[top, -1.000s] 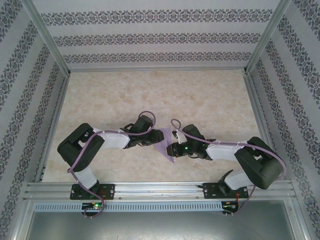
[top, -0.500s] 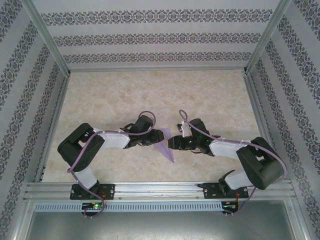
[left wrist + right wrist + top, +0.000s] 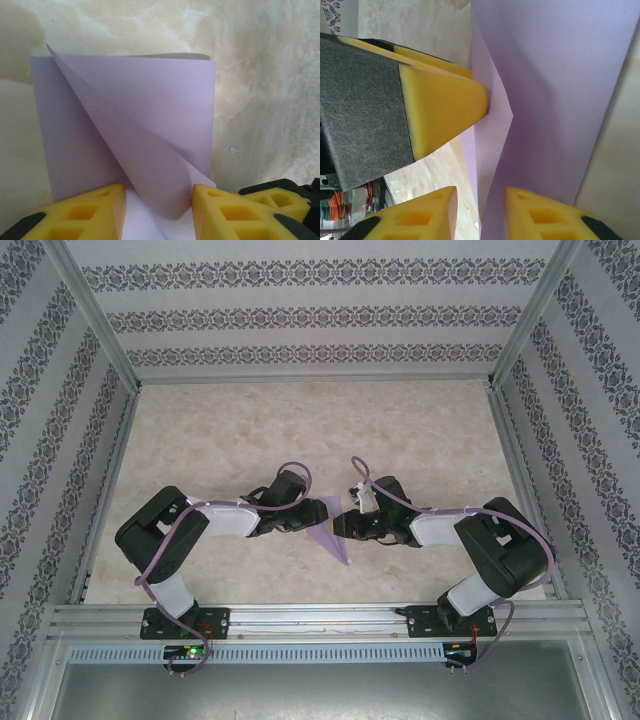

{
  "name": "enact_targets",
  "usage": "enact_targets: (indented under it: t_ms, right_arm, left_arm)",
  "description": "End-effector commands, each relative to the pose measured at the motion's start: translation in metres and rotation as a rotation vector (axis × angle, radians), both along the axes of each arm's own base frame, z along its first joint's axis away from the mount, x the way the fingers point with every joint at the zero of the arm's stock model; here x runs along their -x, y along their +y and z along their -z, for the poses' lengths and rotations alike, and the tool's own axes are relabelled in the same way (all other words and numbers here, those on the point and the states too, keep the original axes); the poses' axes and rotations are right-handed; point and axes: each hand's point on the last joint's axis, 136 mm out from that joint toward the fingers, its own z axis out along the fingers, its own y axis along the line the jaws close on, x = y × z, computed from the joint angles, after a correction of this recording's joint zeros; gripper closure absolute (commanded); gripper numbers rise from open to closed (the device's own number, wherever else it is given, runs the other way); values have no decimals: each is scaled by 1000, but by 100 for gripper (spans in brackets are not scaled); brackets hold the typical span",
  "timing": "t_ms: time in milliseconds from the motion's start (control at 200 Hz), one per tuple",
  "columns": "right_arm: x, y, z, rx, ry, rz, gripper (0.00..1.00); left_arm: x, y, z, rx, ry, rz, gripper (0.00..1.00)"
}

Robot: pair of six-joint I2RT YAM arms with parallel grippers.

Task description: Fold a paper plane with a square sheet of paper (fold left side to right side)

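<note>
The square sheet of paper (image 3: 336, 540) is lavender and lies partly folded on the table between both grippers. In the left wrist view the paper (image 3: 165, 100) has a diagonal flap that curls up between my left gripper's (image 3: 159, 195) yellow fingers. Those jaws stand apart; the right finger touches the curl and the left one is clear of it. My left gripper (image 3: 303, 523) sits at the sheet's left edge. My right gripper (image 3: 343, 527) faces it from the right. Its jaws (image 3: 480, 200) are apart, and a raised paper (image 3: 560, 75) edge runs between them. The left gripper's finger (image 3: 445, 105) touches the paper's flap.
The marbled tabletop (image 3: 300, 430) stretches open behind the arms. Patterned walls and metal frame rails (image 3: 110, 480) enclose it on three sides. A metal rail (image 3: 320, 618) runs along the near edge, where both arm bases are bolted.
The right gripper lifted off the sheet's lower part, drew back to the right, then came in again at its right edge. The right elbow swung inward. The left arm stayed put.
</note>
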Motion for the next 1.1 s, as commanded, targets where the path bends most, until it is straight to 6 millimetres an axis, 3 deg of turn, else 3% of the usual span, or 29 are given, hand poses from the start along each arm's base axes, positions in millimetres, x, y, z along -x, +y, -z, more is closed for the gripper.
enact_targets:
  t_ms: [0,425,1094]
  right_arm:
    - [-7,4,-6,-19,-31,-4,72]
    - [-8,-2,1,19,-32,15,96]
    - [-14,-14,13,110,-44,40,98]
  left_arm:
    - [10,7,19,-72,37,13,60]
    - [11,8,19,-75,36,13,60]
    - [11,9,19,-81,37,13,60]
